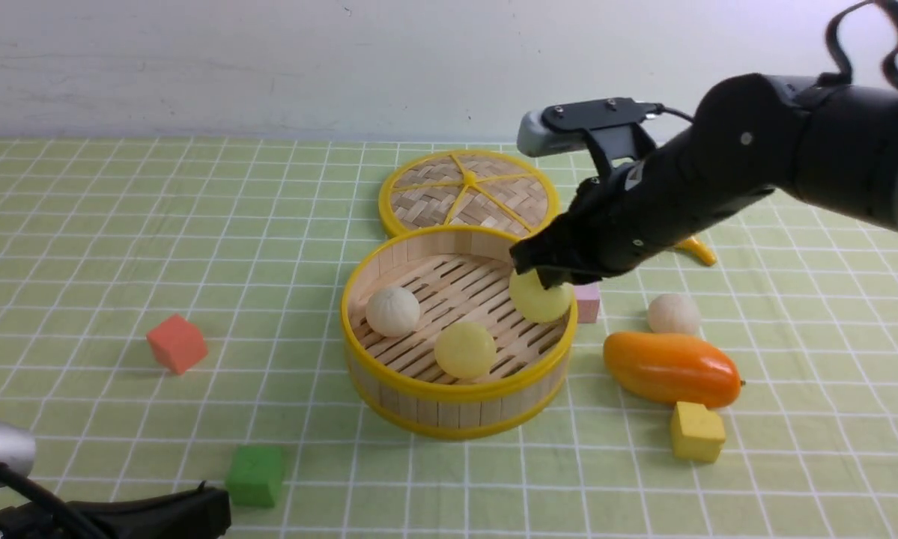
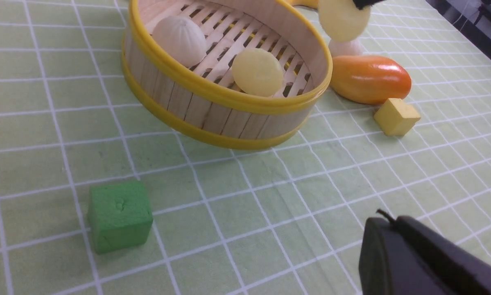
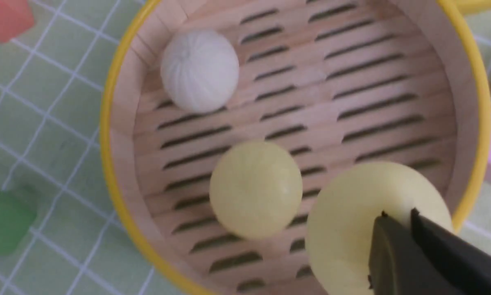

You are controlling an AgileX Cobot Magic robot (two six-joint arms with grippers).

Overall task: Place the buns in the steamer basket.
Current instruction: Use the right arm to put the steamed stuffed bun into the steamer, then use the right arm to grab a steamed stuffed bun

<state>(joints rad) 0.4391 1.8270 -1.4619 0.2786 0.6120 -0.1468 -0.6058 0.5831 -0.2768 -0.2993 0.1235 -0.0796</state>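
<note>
- The right gripper (image 1: 547, 281) reaches in from the right and is clamped on a pale yellow bun, the held bun (image 1: 544, 301). The black fingertips pinch its top.
- The held bun hangs over the right part of the basket (image 1: 449, 413), just inside the right rim. In the left wrist view it hangs well above the rim, off the slats.
- On the basket floor lie two more buns. The yellow bun (image 1: 465, 349) is near the front wall, just beside the held bun but apart from it. The white bun (image 1: 392, 311), pleated, is at the left wall.
- The basket stands upright in the middle of the green checked cloth (image 1: 119, 224).
- Just right of the basket, under the right arm, a pink cube (image 1: 589, 302) is partly hidden.
- Further right the last bun (image 1: 673, 314), off-white, rests on the cloth, outside the basket. It is just behind the mango (image 1: 672, 368).
- A yellow cube (image 1: 696, 432) lies just in front of the mango's right end.
- The lid (image 1: 469, 193) lies flat beyond the basket, its near edge meeting the basket's far rim.
- A red cube (image 1: 177, 343) sits well to the left of the basket, and a green cube (image 1: 255, 475) lies nearer, front left.
- The left gripper (image 2: 386, 229) is held up above the cloth at the near left corner, beside the green cube. Its jaws are together and it holds nothing.
</note>
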